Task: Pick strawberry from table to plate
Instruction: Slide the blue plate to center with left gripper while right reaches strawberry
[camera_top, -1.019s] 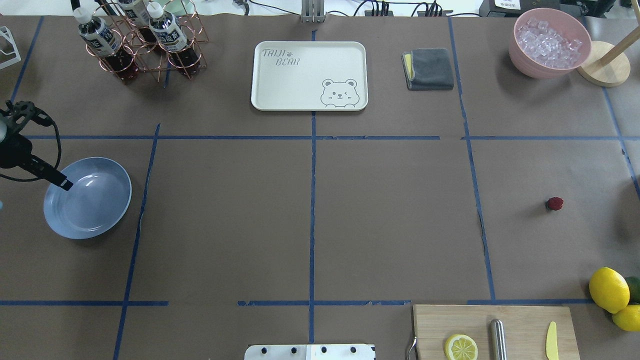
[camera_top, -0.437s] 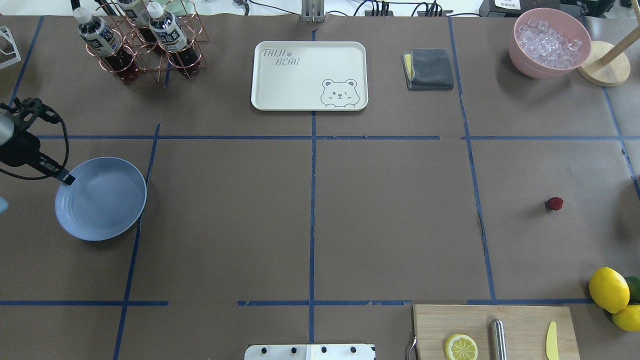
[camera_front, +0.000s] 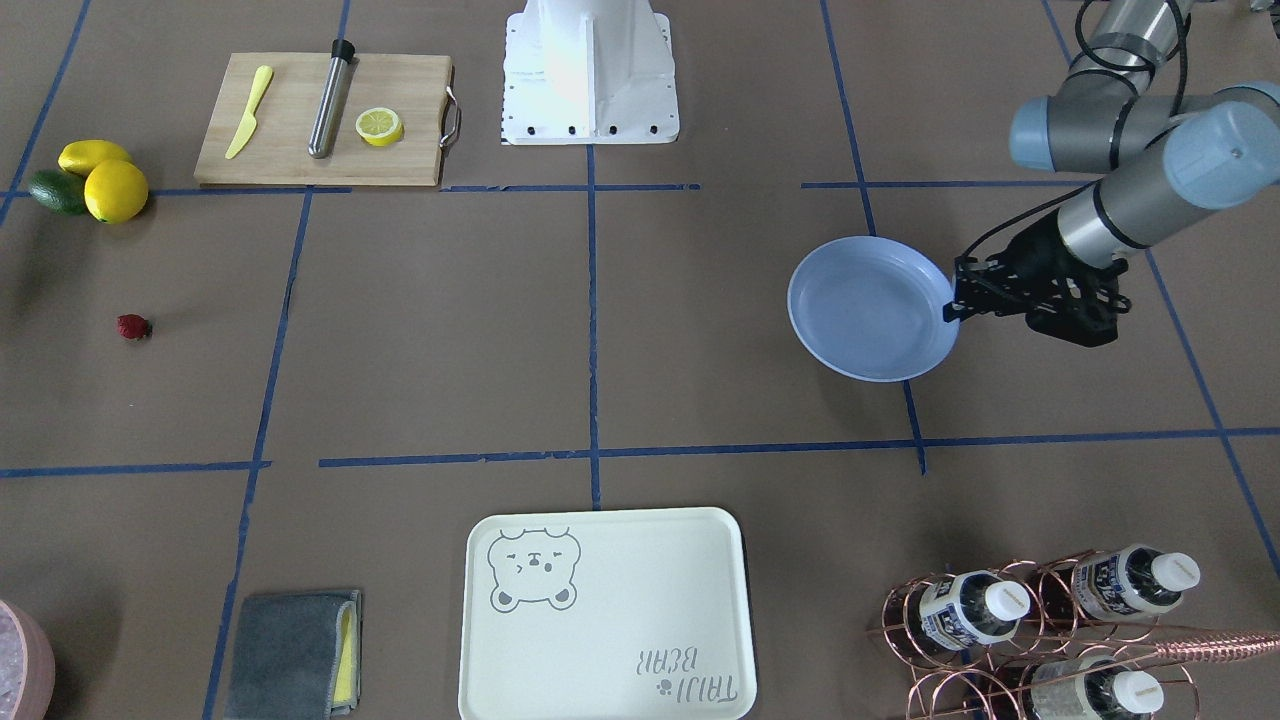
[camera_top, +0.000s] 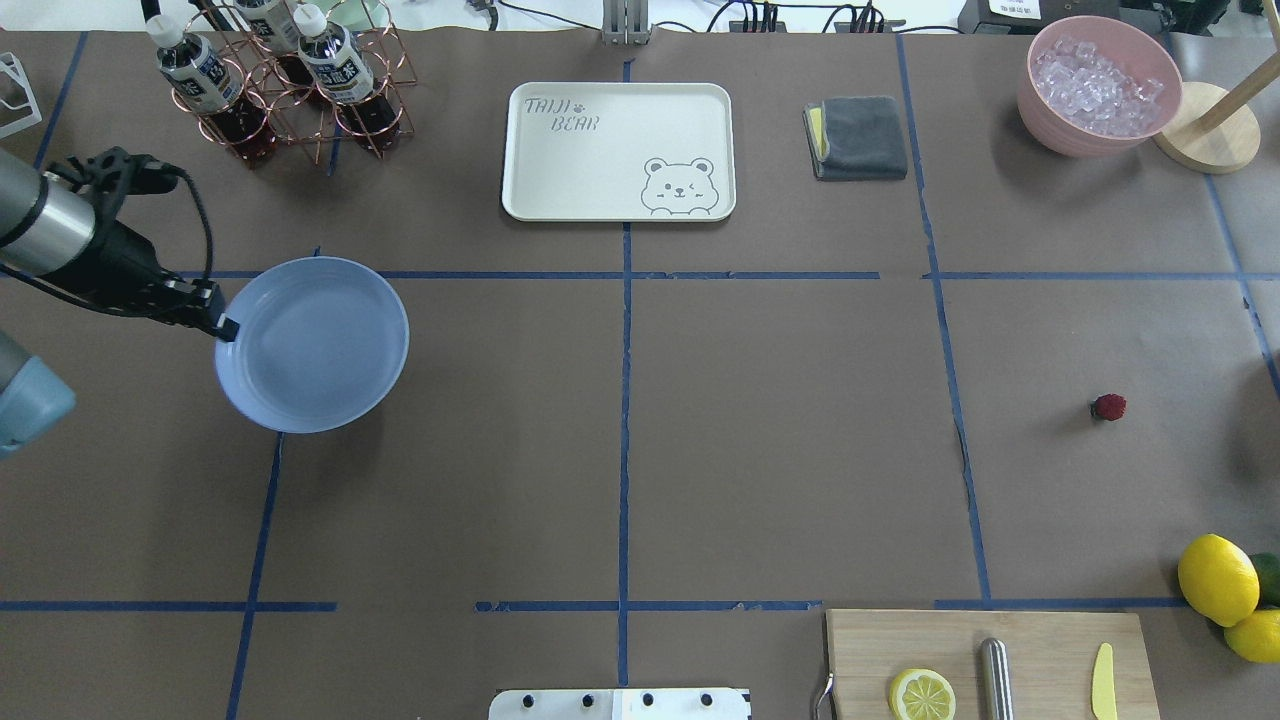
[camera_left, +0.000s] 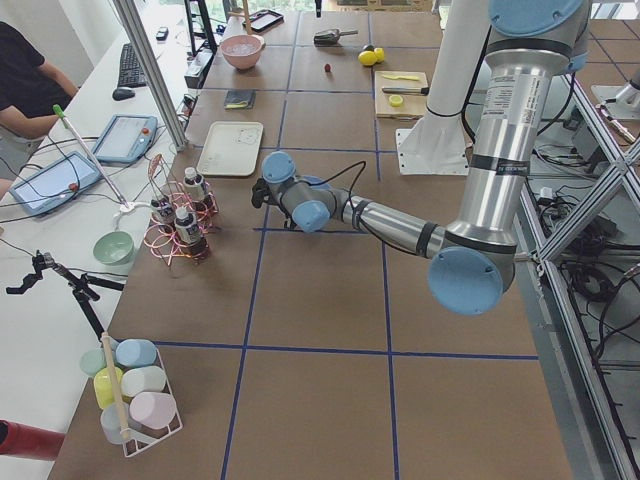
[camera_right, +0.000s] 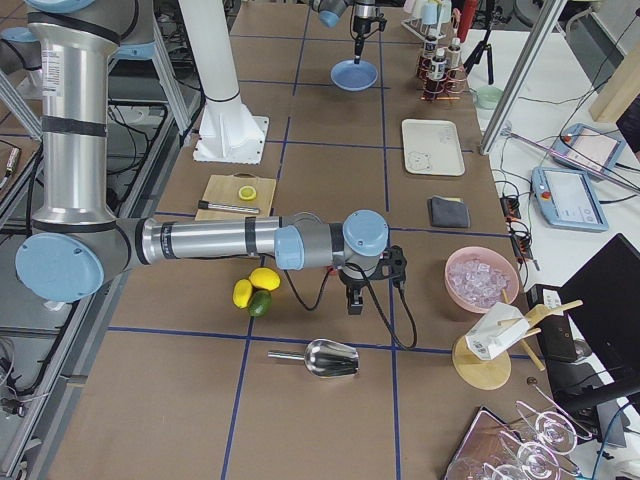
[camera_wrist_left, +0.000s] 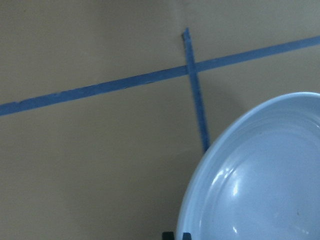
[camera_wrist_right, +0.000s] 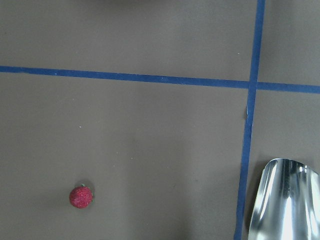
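The pale-blue plate (camera_top: 320, 345) is at the table's left, and my left gripper (camera_top: 228, 328) is shut on its near-left rim. The front-facing view shows the same hold, with the left gripper (camera_front: 950, 312) pinching the plate (camera_front: 870, 310); in the left wrist view the plate (camera_wrist_left: 265, 175) fills the lower right. The strawberry (camera_top: 1108, 406) lies alone on the brown table (camera_top: 780, 450) at the far right, also seen as the strawberry (camera_wrist_right: 80, 196) in the right wrist view. My right gripper (camera_right: 353, 305) shows only in the exterior right view, pointing down over that area; I cannot tell whether it is open or shut.
A cream bear tray (camera_top: 618, 150) and a copper bottle rack (camera_top: 290, 80) stand at the back. Grey cloth (camera_top: 858, 137) and pink ice bowl (camera_top: 1098, 85) sit back right. Cutting board (camera_top: 990, 665), lemons (camera_top: 1218, 578) and a metal scoop (camera_wrist_right: 282, 200) are near the strawberry's side.
My left gripper has carried the plate to the right and farther from the robot, over the blue tape line. The strawberry has not moved.
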